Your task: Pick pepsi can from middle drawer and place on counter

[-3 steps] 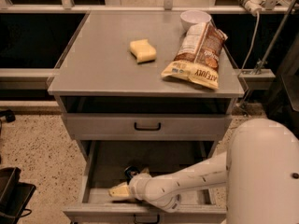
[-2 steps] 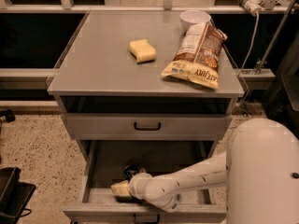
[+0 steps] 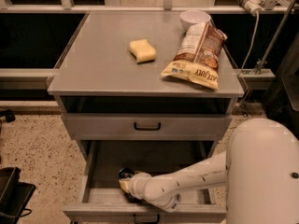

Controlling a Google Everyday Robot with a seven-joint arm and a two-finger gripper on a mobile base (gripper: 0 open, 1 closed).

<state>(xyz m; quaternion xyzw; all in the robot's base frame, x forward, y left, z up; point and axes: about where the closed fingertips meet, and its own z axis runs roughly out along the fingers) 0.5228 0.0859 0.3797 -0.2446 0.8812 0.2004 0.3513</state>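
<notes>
The middle drawer is pulled open under the cabinet. The pepsi can stands in its front left part; only its dark top and silvery rim show. My arm reaches into the drawer from the right, and my gripper sits right at the can, just in front of it and partly covering it. The counter is the flat grey top of the cabinet.
On the counter lie a yellow sponge, a brown-and-yellow snack bag and a white bowl. The top drawer is closed. My white body fills the lower right. A black object is on the floor at left.
My gripper has stayed about where it was, only its fingers closing up against the can. Nothing on the counter has moved.
</notes>
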